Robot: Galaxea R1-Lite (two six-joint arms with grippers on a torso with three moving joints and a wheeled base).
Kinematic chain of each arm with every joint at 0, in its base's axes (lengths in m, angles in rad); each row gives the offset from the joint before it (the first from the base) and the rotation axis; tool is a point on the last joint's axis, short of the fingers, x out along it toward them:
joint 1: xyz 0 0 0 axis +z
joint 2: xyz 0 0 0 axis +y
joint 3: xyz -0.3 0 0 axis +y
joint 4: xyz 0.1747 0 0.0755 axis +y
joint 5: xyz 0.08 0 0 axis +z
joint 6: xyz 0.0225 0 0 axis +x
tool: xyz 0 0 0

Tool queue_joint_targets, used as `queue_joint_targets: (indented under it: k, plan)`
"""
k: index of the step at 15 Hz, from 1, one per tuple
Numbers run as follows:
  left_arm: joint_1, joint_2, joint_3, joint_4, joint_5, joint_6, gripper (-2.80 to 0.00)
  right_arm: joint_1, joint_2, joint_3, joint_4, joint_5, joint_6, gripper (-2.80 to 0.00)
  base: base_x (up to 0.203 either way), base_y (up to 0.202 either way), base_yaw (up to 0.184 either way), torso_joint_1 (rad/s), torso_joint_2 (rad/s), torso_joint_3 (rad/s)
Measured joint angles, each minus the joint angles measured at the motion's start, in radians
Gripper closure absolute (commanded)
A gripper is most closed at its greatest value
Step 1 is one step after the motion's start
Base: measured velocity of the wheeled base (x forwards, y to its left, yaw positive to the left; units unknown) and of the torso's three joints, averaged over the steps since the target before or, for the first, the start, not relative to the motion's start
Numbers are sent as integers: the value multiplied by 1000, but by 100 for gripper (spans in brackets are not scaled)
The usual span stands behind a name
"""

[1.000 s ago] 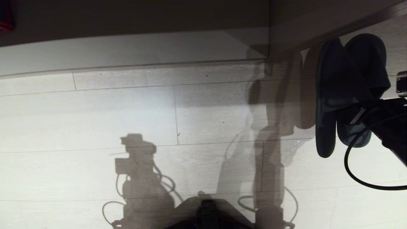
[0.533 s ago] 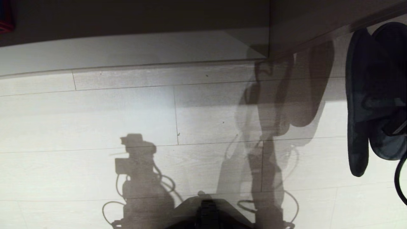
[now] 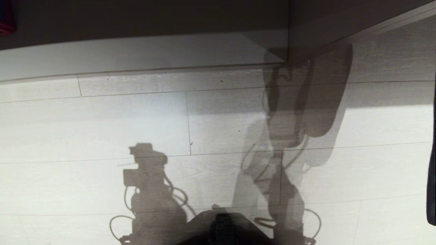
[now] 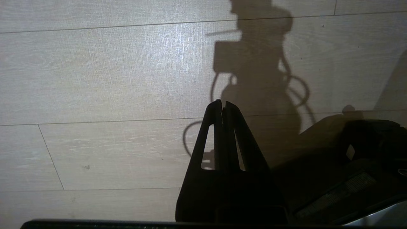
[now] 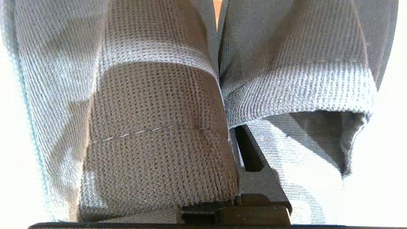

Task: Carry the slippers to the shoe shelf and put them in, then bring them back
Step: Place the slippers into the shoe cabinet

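Note:
The slippers (image 5: 152,111) fill the right wrist view as two grey woven bands pressed side by side. My right gripper (image 5: 227,127) is shut on them where the bands meet. One dark finger (image 5: 254,178) shows, and the other is hidden behind the fabric. In the head view only a dark sliver of the slippers (image 3: 432,163) hangs at the far right edge, above the floor. The shoe shelf (image 3: 136,54) runs along the top, with a pale base board, a dark inside and an upright divider (image 3: 288,34). My left gripper (image 4: 222,103) is shut and empty over the floor.
Pale wood-look floor planks (image 3: 102,136) spread in front of the shelf, crossed by shadows of my arms and cables. My own dark base (image 3: 221,228) shows at the bottom middle. A red-edged thing (image 3: 5,20) sits at the top left corner.
My right arm has lifted the slippers up and almost out of the head view; only a thin dark edge stays. Their shadow on the floor has shifted too. The left arm has not moved.

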Motion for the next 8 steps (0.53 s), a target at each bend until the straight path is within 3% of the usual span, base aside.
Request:
queue_joint_targets:
  k: [8]
  plan:
    - [0, 0, 0, 0, 0, 0, 0, -74, -247, 20, 143, 9, 0, 0, 0, 0, 0, 0, 0, 0]
